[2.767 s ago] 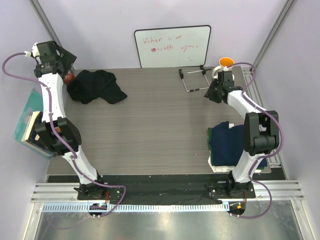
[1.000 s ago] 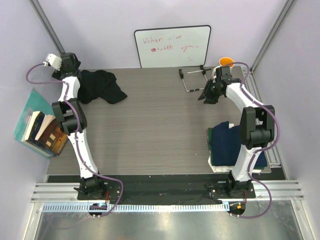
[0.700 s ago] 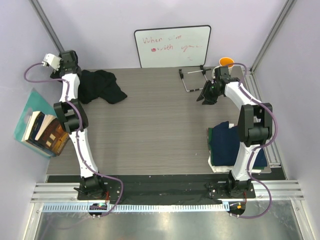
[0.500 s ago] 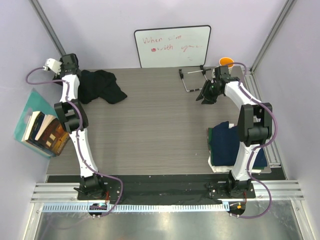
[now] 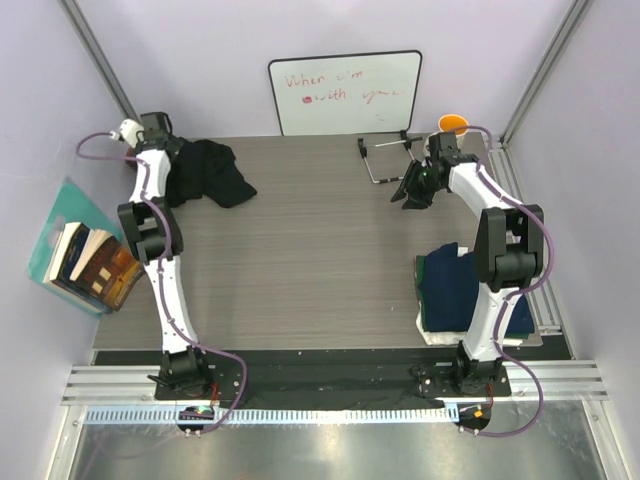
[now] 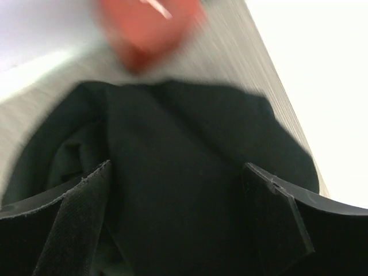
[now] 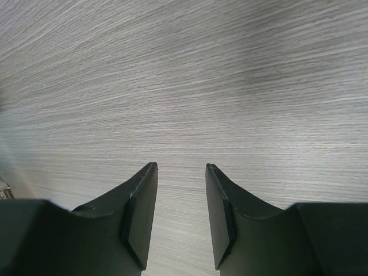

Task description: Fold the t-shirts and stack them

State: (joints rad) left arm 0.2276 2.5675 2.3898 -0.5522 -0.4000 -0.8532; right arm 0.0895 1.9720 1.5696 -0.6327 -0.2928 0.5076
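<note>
Black t-shirt (image 5: 205,172) lies crumpled and unfolded at the worktop's (image 5: 300,250) far-left corner, your left gripper (image 6: 177,167) spread wide just over it, right gripper (image 7: 181,167) open above bare worktop, folded stack (image 5: 455,290) done near-right.

Ahead of the right gripper (image 7: 181,167) lies only bare tabletop (image 7: 184,69), with room to pass; a wire stand (image 5: 369,165) sits near on its far side. The left gripper (image 6: 178,172), jaws wide apart, has the crumpled black t-shirt (image 6: 172,144) filling the space beneath, and a blurred red object (image 6: 144,29) just beyond.
</note>
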